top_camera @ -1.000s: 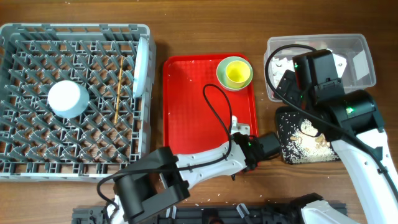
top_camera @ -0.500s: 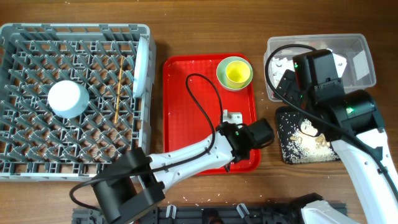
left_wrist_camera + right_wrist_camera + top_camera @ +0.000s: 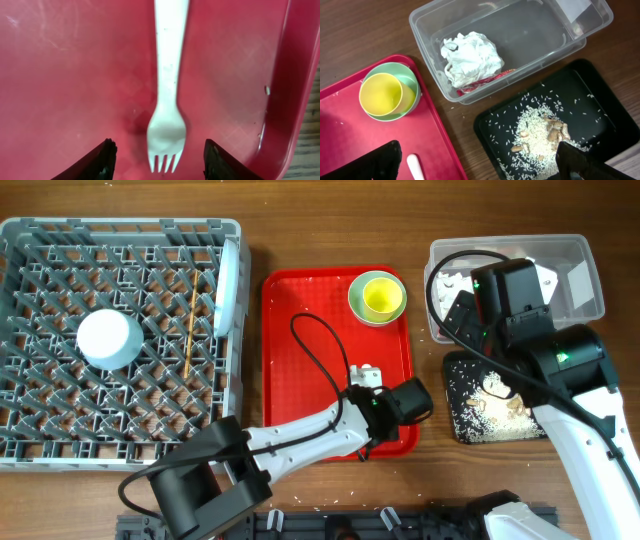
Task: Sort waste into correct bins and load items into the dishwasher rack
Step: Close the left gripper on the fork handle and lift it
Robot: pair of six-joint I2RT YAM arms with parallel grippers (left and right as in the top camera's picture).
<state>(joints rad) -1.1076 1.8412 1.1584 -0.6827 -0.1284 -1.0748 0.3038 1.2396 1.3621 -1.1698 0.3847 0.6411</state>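
A white plastic fork lies on the red serving tray, tines towards my left gripper, which is open just above it with a finger on each side. The arm hides the fork in the overhead view. My right gripper is open and empty, held high over the clear tub. The yellow-green cup stands inside a pale bowl on the red tray. The fork's handle end also shows in the right wrist view.
The grey rack holds an upturned bowl, chopsticks and a plate on edge. The clear tub holds the napkin and red wrapper. Rice lies in the black tray.
My left gripper has moved only slightly, staying above the red tray, over the fork. The right arm has not moved.
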